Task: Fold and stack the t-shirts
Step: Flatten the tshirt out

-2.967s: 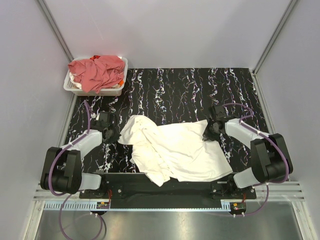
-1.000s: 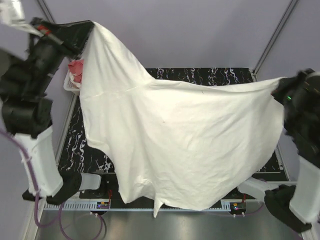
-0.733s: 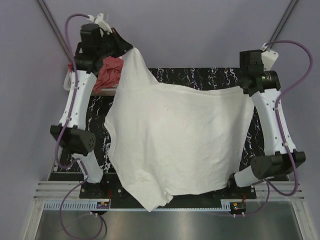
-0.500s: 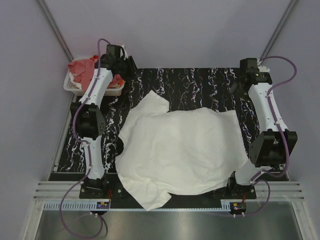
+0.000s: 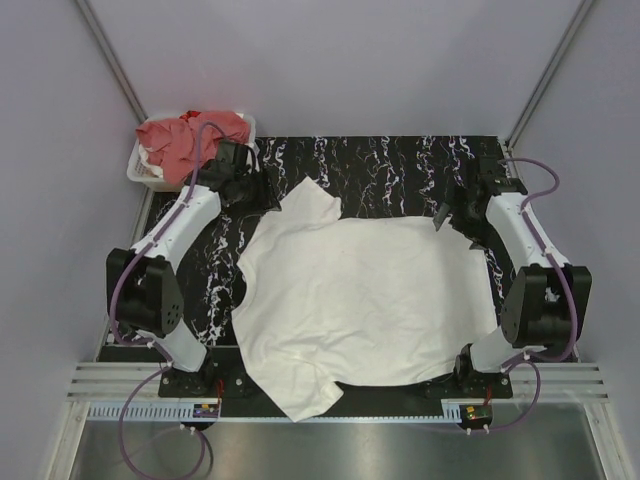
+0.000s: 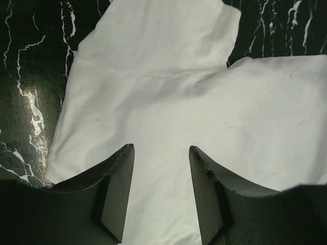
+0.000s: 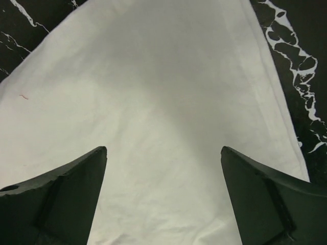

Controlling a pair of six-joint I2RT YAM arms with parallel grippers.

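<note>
A plain white t-shirt (image 5: 365, 300) lies spread flat on the black marbled table, one sleeve (image 5: 305, 205) pointing to the far left. My left gripper (image 5: 262, 195) hovers open over the shirt near that sleeve's base, and in the left wrist view it (image 6: 161, 147) has only the white t-shirt (image 6: 163, 76) below it and nothing between the fingers. My right gripper (image 5: 452, 220) stands wide open above the shirt's far right corner; in the right wrist view it (image 7: 163, 149) frames flat white cloth (image 7: 163, 71). Salmon-red t-shirts (image 5: 180, 140) are heaped in the basket.
A white plastic basket (image 5: 140, 175) stands at the table's far left corner, just behind my left arm. Bare marbled table (image 5: 390, 165) shows behind the shirt. The shirt's near hem (image 5: 300, 400) hangs over the table's front edge by the arm bases.
A second ago both grippers held the white shirt stretched high in the air. They swung it down, let go and opened; it now lies flat, and both arms have drawn in over its far corners.
</note>
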